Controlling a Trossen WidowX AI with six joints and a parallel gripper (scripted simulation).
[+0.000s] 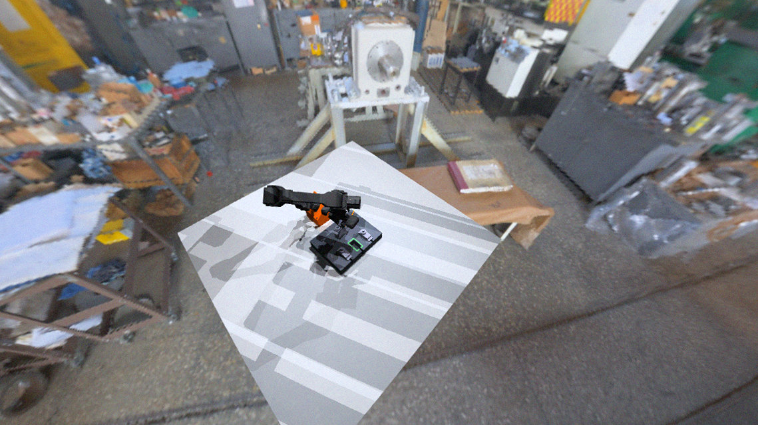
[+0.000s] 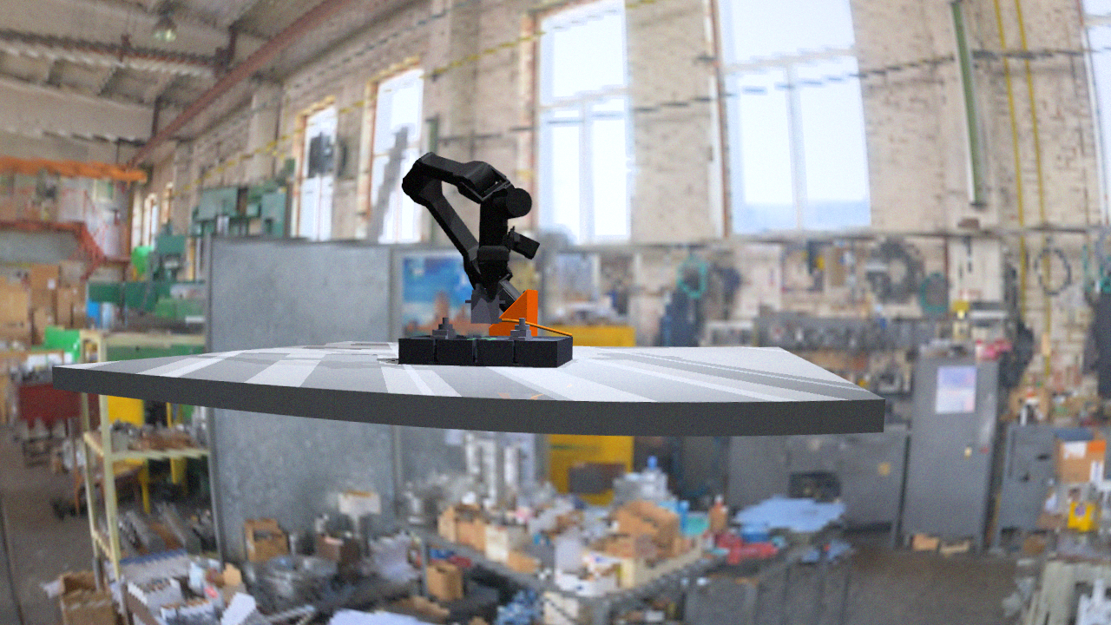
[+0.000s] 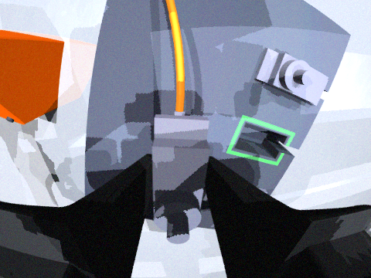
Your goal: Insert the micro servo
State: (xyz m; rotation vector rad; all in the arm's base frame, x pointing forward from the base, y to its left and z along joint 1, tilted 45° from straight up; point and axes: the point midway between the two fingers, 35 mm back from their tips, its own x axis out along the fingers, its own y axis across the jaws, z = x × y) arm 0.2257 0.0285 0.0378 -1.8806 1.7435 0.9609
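Gripper (image 3: 181, 196) clenches the micro servo (image 3: 181, 160) above the deck (image 3: 124, 123), beside the green-marked pocket (image 3: 261, 140). Risk: its orange cable (image 3: 178, 57) may miss the notch, leaving an ear propped.

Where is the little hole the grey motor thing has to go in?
Find the flat black block-shaped deck on the grey striped table, under the black arm. On top of the deck is a small rectangular pocket outlined in bright green. The other pockets already hold grey servos; only this one is empty and green-rimmed.
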